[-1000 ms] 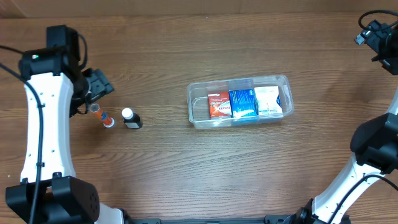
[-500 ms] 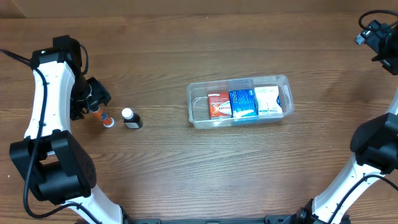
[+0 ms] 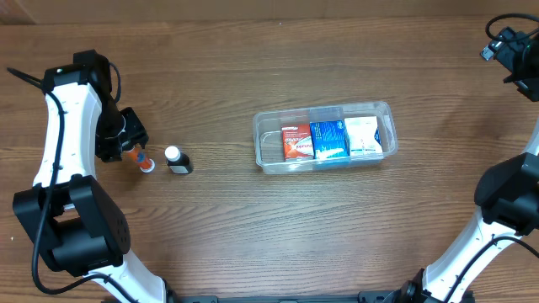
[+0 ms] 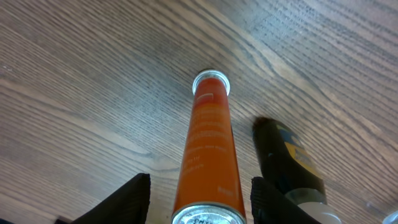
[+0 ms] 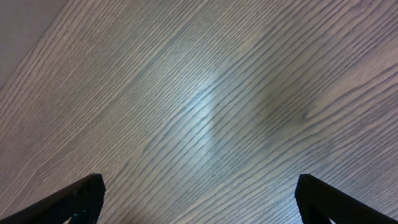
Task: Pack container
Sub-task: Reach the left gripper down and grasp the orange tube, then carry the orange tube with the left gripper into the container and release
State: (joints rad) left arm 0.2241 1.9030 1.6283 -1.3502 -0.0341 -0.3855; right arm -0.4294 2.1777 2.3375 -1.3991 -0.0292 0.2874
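Note:
The clear plastic container [image 3: 383,108] sits right of the table's middle, holding a red box [image 3: 296,141], a blue box [image 3: 328,140] and a white box [image 3: 363,135] side by side. An orange tube [image 3: 143,160] stands on the table at the left, next to a small black bottle with a white cap [image 3: 177,160]. My left gripper [image 3: 126,145] is open with its fingers on either side of the orange tube [image 4: 208,155]; the black bottle [image 4: 286,165] stands just right of it. My right gripper [image 5: 199,199] is open and empty over bare wood at the far right back.
The table is brown wood. The left arm's white links run down the left side [image 3: 59,168]. The right arm's dark elbow is at the right edge [image 3: 509,194].
The left gripper has moved slightly down around the orange tube's end since one second ago, with the arm folded back. The right arm has not moved.

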